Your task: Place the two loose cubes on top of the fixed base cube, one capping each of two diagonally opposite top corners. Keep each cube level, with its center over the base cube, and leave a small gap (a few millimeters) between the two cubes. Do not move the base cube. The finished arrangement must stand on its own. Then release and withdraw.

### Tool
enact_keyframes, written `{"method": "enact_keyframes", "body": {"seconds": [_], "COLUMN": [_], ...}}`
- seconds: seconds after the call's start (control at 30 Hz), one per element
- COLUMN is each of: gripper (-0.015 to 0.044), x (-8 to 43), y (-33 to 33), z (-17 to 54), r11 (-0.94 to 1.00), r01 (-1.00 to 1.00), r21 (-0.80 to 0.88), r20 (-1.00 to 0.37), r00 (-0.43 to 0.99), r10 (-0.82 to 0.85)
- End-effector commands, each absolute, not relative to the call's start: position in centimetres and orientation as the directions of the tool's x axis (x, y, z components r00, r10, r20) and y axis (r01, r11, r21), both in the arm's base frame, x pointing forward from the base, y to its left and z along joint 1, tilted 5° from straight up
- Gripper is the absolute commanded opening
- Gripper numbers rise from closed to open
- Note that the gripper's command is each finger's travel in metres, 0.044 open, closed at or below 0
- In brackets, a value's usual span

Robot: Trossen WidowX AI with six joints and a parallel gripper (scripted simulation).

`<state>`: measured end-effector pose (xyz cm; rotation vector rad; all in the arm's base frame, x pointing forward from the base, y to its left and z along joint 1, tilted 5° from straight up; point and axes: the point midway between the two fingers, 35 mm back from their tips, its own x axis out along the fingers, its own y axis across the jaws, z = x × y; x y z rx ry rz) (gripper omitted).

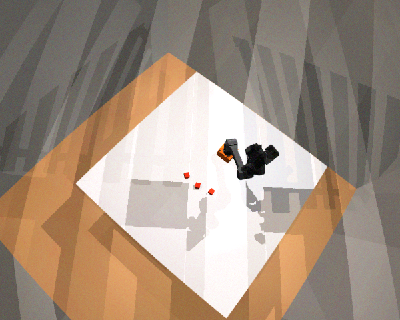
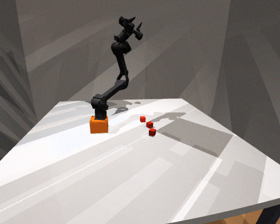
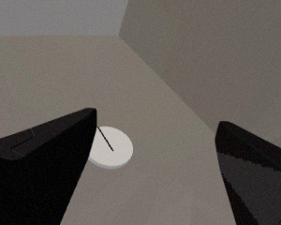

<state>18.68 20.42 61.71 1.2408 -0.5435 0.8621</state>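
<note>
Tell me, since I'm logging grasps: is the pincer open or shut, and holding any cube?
Open and empty. The pincer points upward, high above the table; the wrist view shows only a round white disc and bare room surfaces between its fingers. All three red cubes sit on the table.

Three red cubes — one (image 2: 142, 118), a second (image 2: 149, 124), a third (image 2: 152, 132) — stand in a close line at centre frame, narrow gaps between them; the gripper (image 2: 135, 25), jaws parted on nothing, hangs high at upper centre, open air beneath it above the white table (image 2: 111, 173)
</note>
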Motion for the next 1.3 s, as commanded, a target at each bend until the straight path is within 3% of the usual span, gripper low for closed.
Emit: {"method": "enact_keyframes", "body": {"seconds": [0.0, 0.37, 0.67, 0.97, 1.27], "gripper": [0.0265, 0.0265, 0.0265, 0.0265, 0.0265], "x": [14.8, 8.0, 4.9, 4.5, 6.5], "y": [17.8, 10.2, 2.5, -5.6, -13.2], "z": [64.0, 67.5, 68.4, 67.6, 65.1], "r11": [-0.179, -0.708, -0.942, -0.928, -0.679], "r01": [-0.826, -0.651, -0.334, 0.047, 0.385], "r21": [0.535, 0.274, -0.044, -0.369, -0.625], "r20": [0.840, 0.936, 0.946, 0.893, 0.779], "r00": [0.498, 0.350, 0.289, 0.295, 0.363], "r10": [0.214, 0.040, -0.146, -0.341, -0.511]}}
